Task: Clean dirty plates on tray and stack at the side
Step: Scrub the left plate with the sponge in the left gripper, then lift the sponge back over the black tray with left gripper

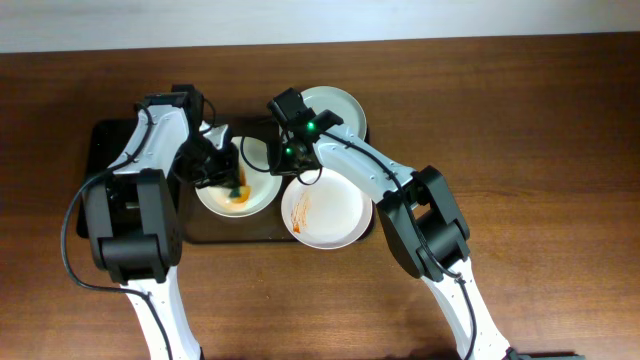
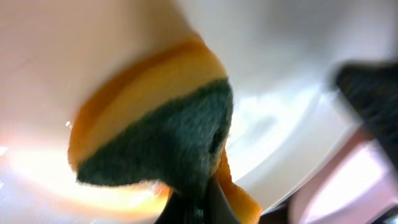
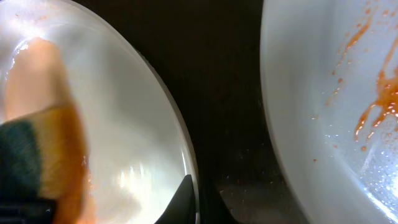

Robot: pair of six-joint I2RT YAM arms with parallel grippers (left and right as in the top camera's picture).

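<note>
Left hand (image 2: pixel 193 208): clamped on the yellow foam sponge with a dark green scouring face (image 2: pixel 158 134). The sponge is pressed into the bowl of the round shallow white plate under wipe (image 1: pixel 258 203).

Right hand (image 3: pixel 199 200): fingers together on that same plate's rim, at the edge nearest its neighbour. This is a thin pinch, and it is all that steadies the plate.

Location: the plate under wipe sits left of centre on the large dark brown-olive tray with a raised rim (image 1: pixel 215 238). A second white plate streaked with orange-red sauce (image 1: pixel 330 215) lies just beside it to the right. A white third plate (image 1: pixel 340 105) spattered with orange-red sauce is at the tray's far right corner.

Risks for you to watch:
- Wiping strokes push sideways against a rim pinch. If the pinch slips, the plate can skate into the streaked neighbour or tip over its edge.
- An orange smear shows under the sponge. A loaded sponge is likely to spread sauce instead of lifting it.
- The sponge is held by one end, so a hard stroke may twist it out of the fingers.
- The two wrists work close together over one plate, so contact between them is possible.

Orientation: the plates are round, face up, with no long axis. Whether the pinched one is tilted, you cannot tell. The tray's long axis runs left to right across the brown wooden desk (image 1: pixel 520 100). The sponge's long axis slants away from the left hand, green face toward the wrist camera.
</note>
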